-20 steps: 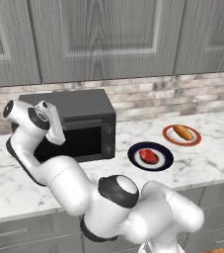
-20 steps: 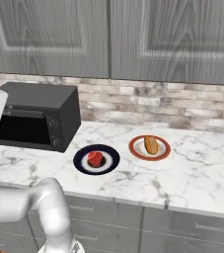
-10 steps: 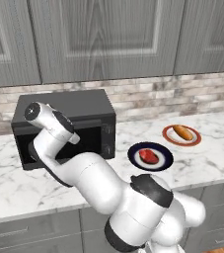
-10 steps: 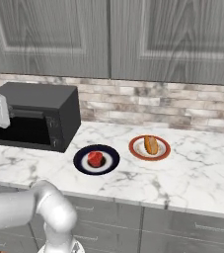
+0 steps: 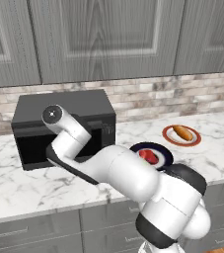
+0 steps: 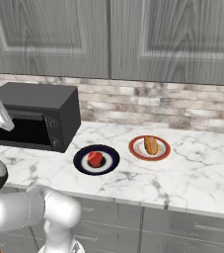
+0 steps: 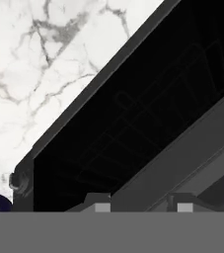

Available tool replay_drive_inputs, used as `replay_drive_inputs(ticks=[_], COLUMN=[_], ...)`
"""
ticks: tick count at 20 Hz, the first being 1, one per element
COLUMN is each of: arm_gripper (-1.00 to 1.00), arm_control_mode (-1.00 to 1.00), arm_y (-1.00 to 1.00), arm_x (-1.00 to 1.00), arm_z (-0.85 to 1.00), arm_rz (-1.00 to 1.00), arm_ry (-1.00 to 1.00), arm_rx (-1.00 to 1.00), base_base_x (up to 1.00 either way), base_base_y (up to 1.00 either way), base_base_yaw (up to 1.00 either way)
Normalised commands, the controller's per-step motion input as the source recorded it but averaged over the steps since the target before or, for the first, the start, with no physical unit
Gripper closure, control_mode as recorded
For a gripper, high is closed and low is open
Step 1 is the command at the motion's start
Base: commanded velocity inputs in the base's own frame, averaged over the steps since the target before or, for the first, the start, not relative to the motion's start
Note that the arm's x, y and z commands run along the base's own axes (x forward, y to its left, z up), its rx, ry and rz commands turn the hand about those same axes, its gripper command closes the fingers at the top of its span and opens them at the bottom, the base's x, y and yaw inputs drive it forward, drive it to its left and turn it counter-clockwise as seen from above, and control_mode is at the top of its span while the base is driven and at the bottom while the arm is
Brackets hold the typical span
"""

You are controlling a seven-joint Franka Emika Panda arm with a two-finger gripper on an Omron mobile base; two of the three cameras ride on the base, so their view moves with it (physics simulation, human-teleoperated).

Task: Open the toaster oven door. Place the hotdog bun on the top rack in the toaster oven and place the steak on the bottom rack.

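Two plates sit on the marble counter to the right of the toaster oven: a dark plate carrying the steak, and beside it an orange-rimmed plate carrying the hotdog bun. The toaster oven stands at the counter's left against the brick backsplash. The fingers are right at the toaster oven door, their tips close against its upper edge, set partly apart; whether they grip the door cannot be told. Wire racks show faintly through the dark glass.
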Motion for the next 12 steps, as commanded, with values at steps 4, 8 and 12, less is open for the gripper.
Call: replay_drive_inputs(ticks=[4, 8, 12], arm_gripper=[1.0, 1.0, 1.0], arm_control_mode=[-1.0, -1.0, -1.0], arm_y=[0.0, 0.01, 0.05], arm_x=[-0.36, -0.44, -0.47], arm_z=[-0.94, -0.94, -0.94], arm_rz=[0.15, 0.08, 0.03], arm_ry=[0.06, 0.1, 0.12], arm_rx=[0.0, -0.02, -0.05], base_base_x=[0.0, 0.0, 0.0], base_base_y=[0.0, 0.0, 0.0], base_base_yaw=[0.0, 0.0, 0.0])
